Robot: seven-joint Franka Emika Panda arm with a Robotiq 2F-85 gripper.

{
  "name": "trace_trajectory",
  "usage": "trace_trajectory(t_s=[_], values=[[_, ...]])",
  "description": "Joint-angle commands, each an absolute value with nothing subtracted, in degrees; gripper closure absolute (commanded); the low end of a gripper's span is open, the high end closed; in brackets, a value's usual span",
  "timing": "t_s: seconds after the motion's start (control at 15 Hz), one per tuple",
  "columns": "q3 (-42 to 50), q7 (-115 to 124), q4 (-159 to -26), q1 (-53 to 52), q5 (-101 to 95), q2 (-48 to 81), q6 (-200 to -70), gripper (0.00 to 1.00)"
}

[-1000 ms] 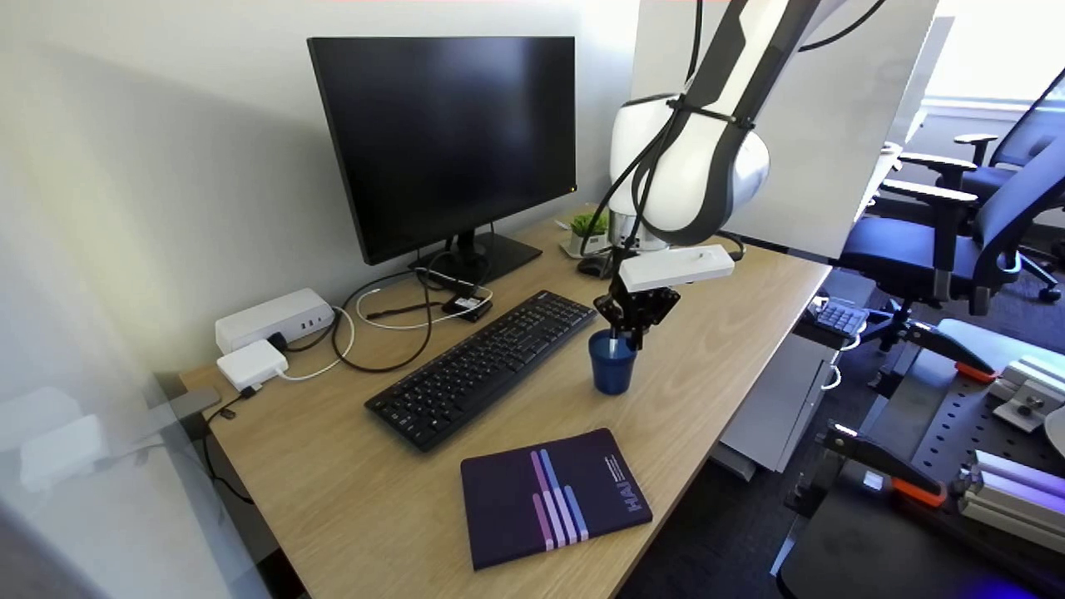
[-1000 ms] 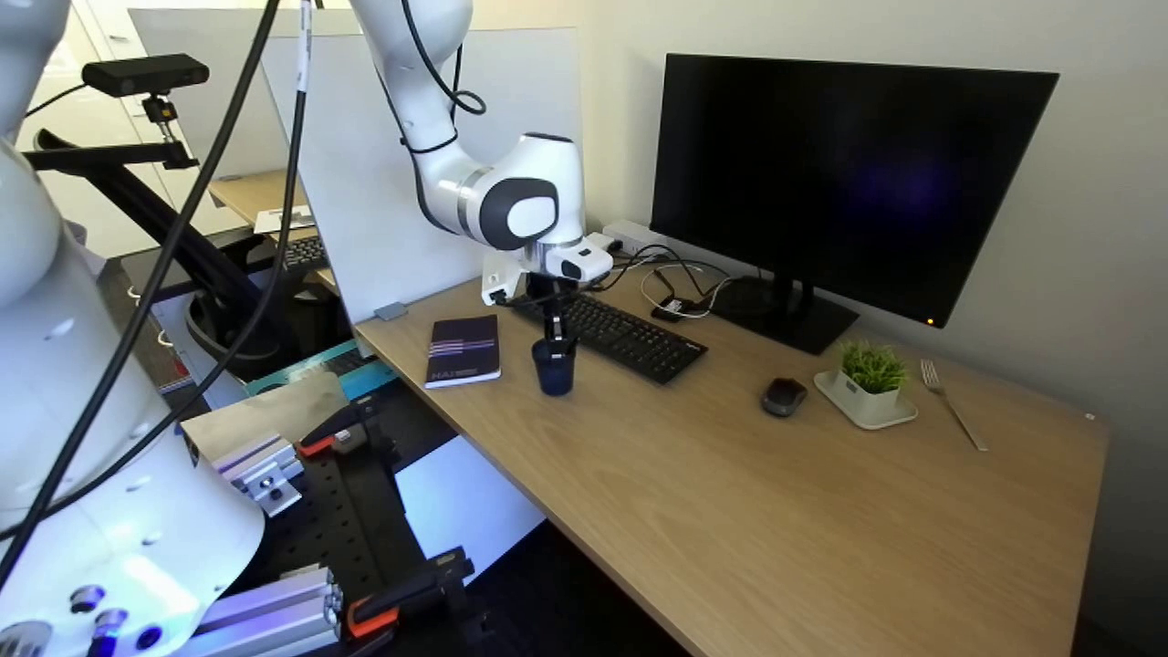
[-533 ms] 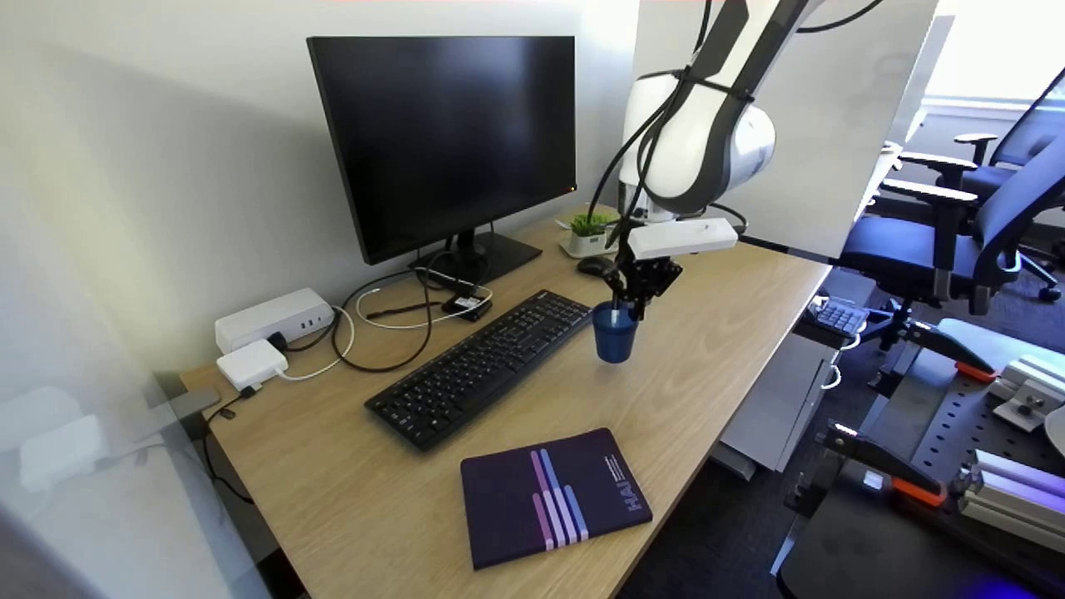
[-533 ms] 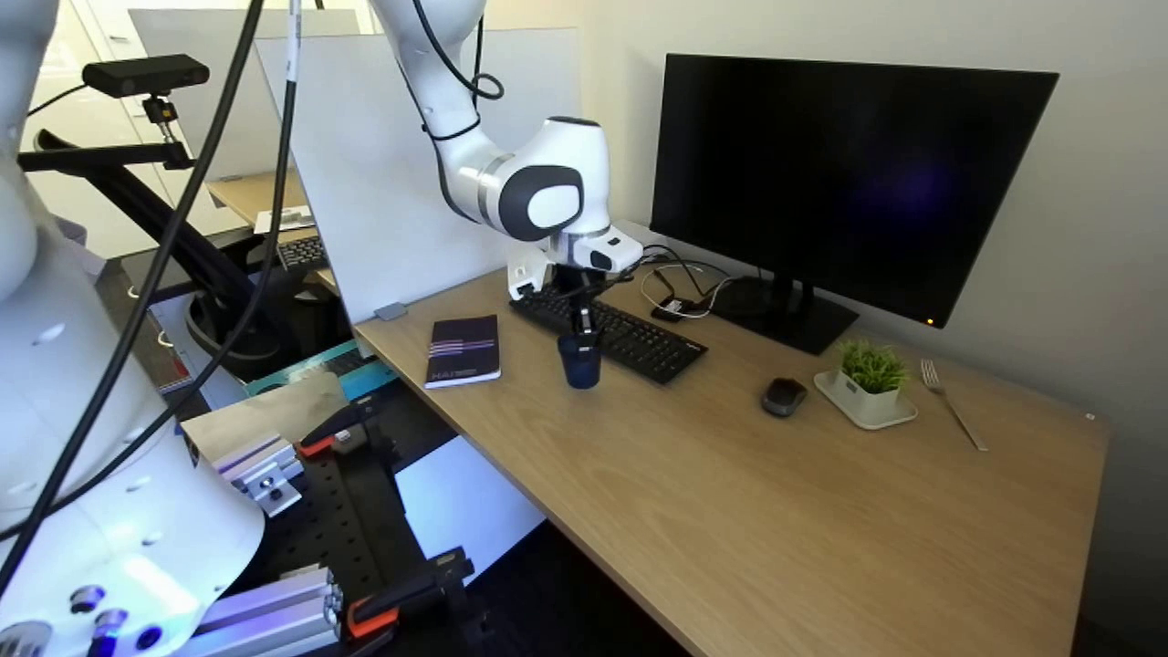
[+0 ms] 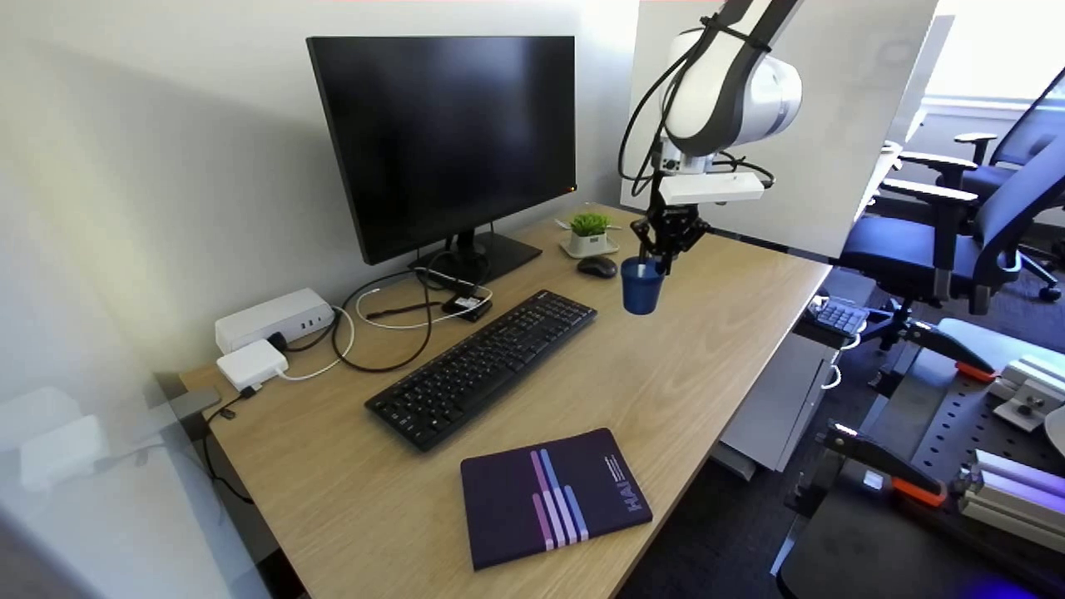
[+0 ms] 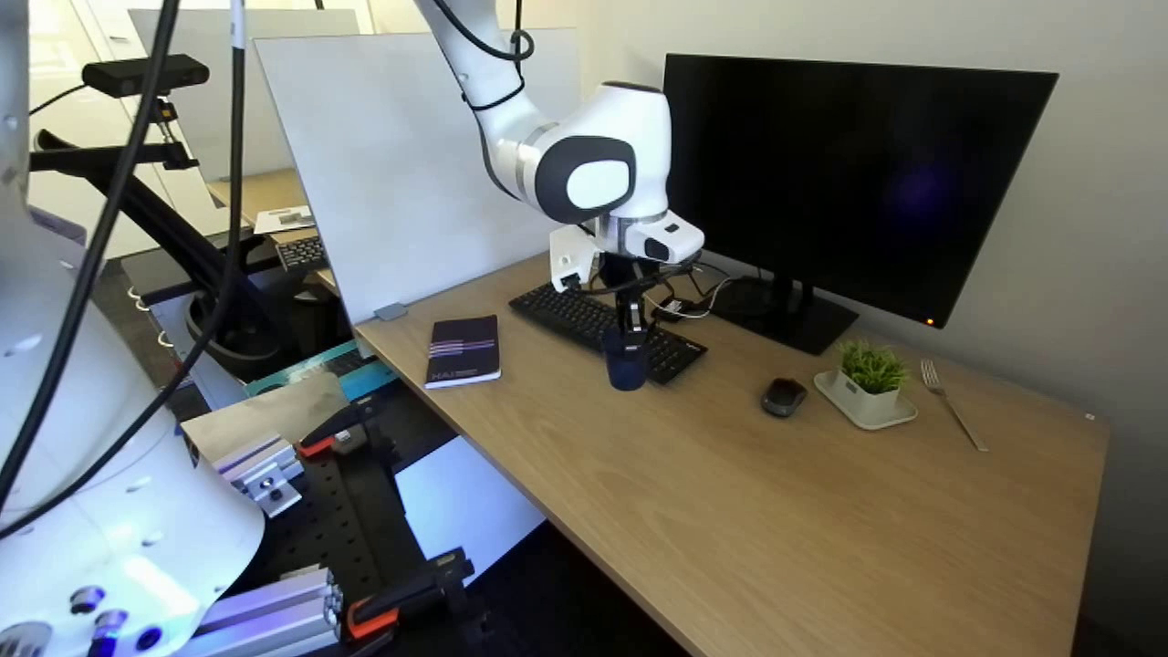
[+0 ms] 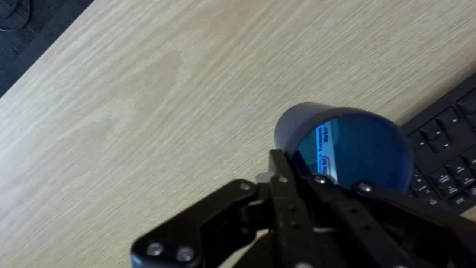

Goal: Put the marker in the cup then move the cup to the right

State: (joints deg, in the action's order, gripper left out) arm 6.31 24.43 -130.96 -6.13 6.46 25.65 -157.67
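The dark blue cup (image 5: 641, 289) is held by its wall, a little above the desk, and also shows in an exterior view (image 6: 626, 367). In the wrist view the cup (image 7: 373, 149) has its mouth toward the camera. The white marker (image 7: 325, 149) with dark print lies inside the cup, its lower end hidden behind my gripper. My gripper (image 7: 290, 160) is shut on the cup's rim, one finger inside and one outside. The gripper also shows above the cup in both exterior views (image 5: 655, 261) (image 6: 631, 339).
A black keyboard (image 5: 482, 366) lies beside the cup. A mouse (image 6: 783, 397), a potted plant (image 6: 871, 367) on a white tray and a fork (image 6: 954, 404) are farther along the desk. A dark notebook (image 5: 556, 497) lies at the opposite end. A monitor (image 6: 849, 182) stands behind.
My gripper has lifted the cup off the desk and carried it away from the notebook, toward the mouse side. The marker has travelled inside the cup.
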Motion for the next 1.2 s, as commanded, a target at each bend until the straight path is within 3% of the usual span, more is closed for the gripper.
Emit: trace_trajectory(t_s=[0.0, 1.13], values=[[7.09, 22.66, -130.38, -3.05, 7.14, 24.45, -153.30, 0.99], [5.99, 6.44, -120.46, 11.19, 14.25, 25.93, -145.02, 0.99]])
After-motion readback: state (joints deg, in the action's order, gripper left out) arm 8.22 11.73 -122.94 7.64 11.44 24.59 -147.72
